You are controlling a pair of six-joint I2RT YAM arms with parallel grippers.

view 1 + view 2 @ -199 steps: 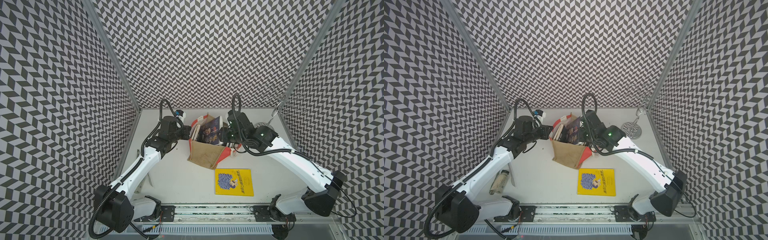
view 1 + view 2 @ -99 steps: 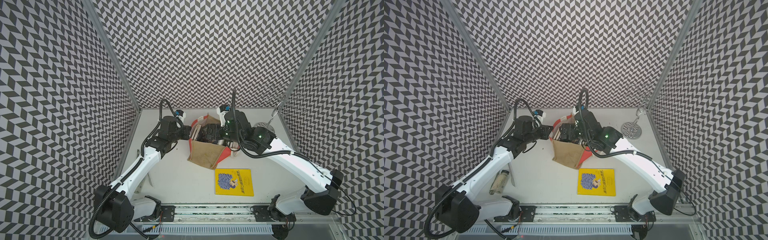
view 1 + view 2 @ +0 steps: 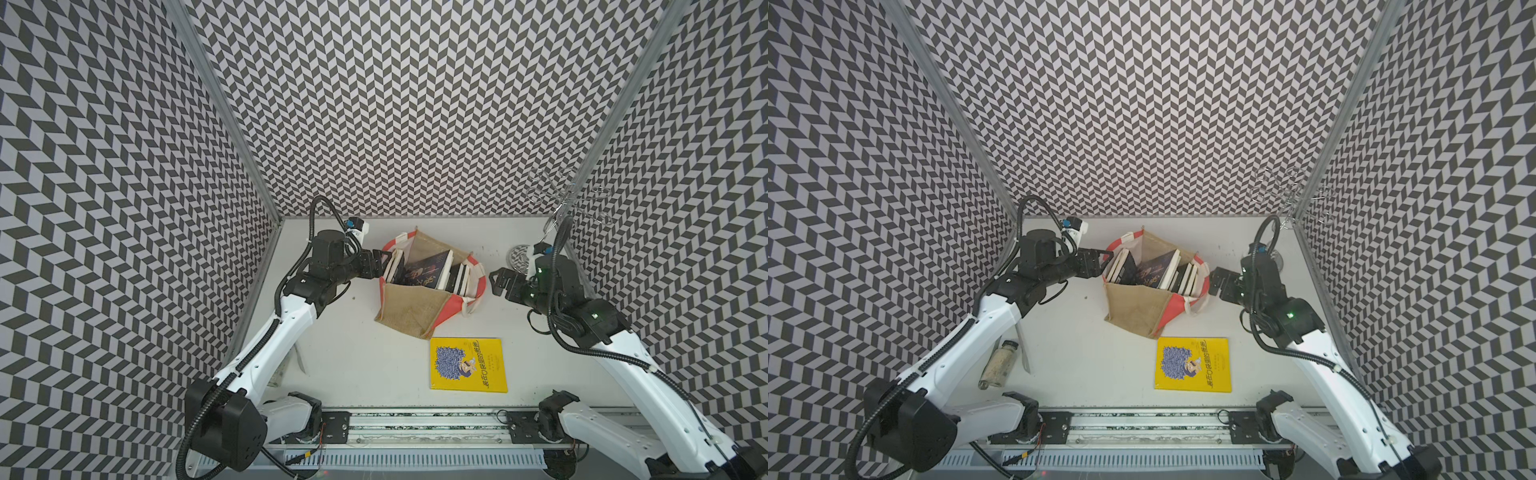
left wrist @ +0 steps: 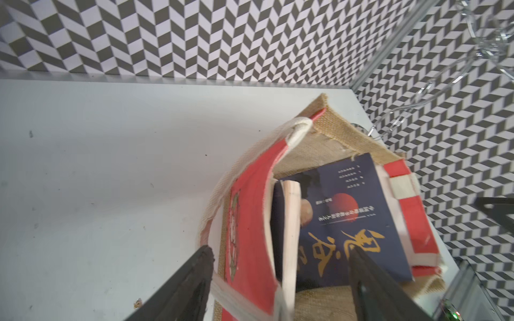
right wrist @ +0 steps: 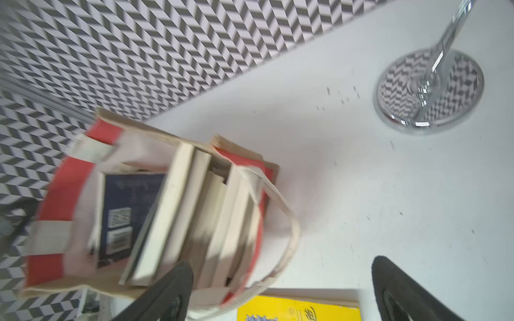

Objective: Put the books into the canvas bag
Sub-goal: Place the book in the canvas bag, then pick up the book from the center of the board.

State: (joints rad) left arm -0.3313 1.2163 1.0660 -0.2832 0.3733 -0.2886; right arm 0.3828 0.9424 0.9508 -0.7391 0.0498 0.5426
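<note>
Tan-red canvas bag (image 3: 415, 307) upright, navy books (image 3: 428, 272) inside; yellow book (image 3: 467, 365) flat outside; both grippers apparently released.

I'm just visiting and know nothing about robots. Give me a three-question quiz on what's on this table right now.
1. True or false: the yellow book is inside the bag.
2. Which gripper is at the bag's rim? A) left gripper B) right gripper C) neither
3. Fill in: the jaws of the right gripper are ____ and hold nothing.

Key
1. False: it lies flat on the table, in front of the bag, while several books stand inside.
2. A. The right gripper is beside the bag, clear of it.
3. open
</note>
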